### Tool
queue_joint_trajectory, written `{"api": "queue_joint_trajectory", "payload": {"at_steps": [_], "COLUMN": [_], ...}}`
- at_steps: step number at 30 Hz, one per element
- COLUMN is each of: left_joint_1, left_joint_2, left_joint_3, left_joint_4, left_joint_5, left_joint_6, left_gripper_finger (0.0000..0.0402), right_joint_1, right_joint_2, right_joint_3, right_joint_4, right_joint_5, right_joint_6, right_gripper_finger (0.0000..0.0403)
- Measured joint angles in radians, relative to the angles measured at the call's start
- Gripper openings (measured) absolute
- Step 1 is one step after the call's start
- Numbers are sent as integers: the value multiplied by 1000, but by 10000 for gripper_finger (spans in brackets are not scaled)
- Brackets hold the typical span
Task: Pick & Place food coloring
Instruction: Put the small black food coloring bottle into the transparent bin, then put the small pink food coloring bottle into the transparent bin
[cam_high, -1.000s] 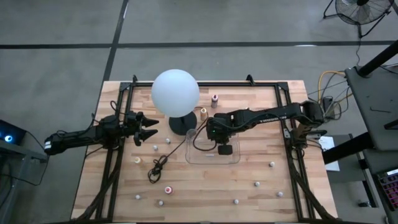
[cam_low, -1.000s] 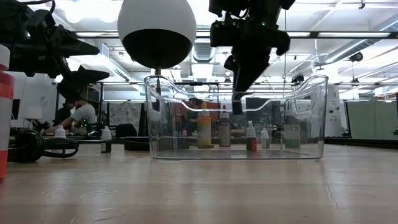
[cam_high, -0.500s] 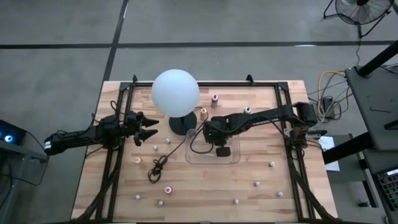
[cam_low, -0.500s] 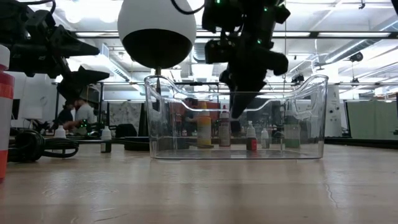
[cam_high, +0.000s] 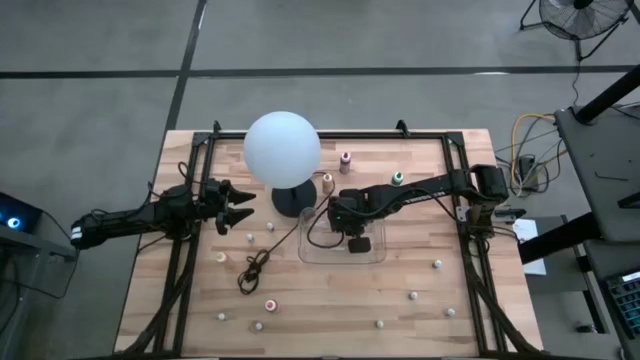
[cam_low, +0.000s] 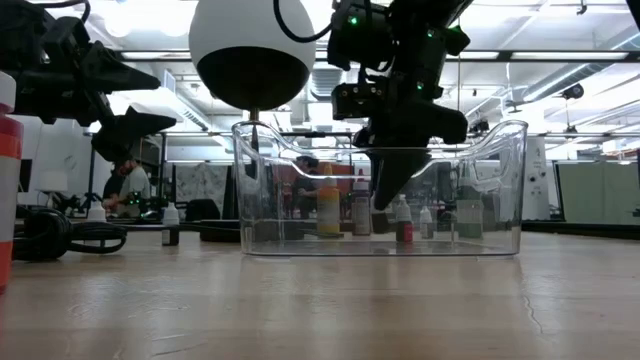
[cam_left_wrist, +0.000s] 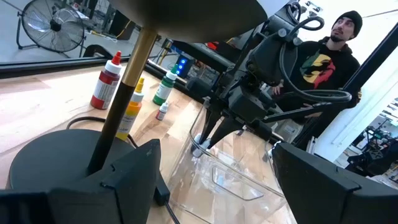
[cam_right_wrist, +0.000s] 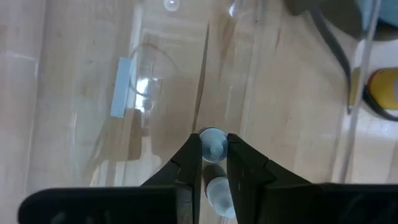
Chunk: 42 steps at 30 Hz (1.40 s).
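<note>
Clear tray (cam_high: 374, 256) floor sits directly under my right gripper (cam_right_wrist: 213, 149), which pinches a pale-capped food coloring bottle (cam_right_wrist: 214, 142), long axis hanging straight down inside the tray. Open floor below it, walls on each side. Left gripper (cam_high: 240, 208) waits spread beyond the lamp base (cam_high: 292, 199), well apart. Loose bottles (cam_high: 271, 305) dot the worktop (cam_high: 420, 330).

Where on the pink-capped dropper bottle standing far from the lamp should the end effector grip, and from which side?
Grip the pink-capped bottle across its cap, coming straight down: it appears upright, showing a round top, with bare wood around it. The open left end effector looks nearer; the right end effector holds a pale-capped bottle inside the tray.
</note>
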<state>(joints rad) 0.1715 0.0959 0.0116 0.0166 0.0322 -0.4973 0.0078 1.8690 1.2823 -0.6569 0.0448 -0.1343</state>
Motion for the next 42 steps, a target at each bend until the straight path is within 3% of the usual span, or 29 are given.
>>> {"api": "queue_joint_trajectory", "payload": {"at_steps": [16, 28, 42], "left_joint_1": [0, 0, 0], "left_joint_2": [0, 0, 0], "left_joint_3": [0, 0, 0], "left_joint_4": [0, 1, 1], "left_joint_5": [0, 0, 0], "left_joint_6": [0, 0, 0], "left_gripper_finger": [279, 279, 279], "right_joint_1": [-9, -13, -18], "right_joint_2": [0, -6, -129], "right_joint_3": [-33, 25, 121], "right_joint_4": [11, -45, -123], "right_joint_5": [-19, -15, 124], "right_joint_6": [30, 56, 145], "right_gripper_finger": [103, 153, 202]}}
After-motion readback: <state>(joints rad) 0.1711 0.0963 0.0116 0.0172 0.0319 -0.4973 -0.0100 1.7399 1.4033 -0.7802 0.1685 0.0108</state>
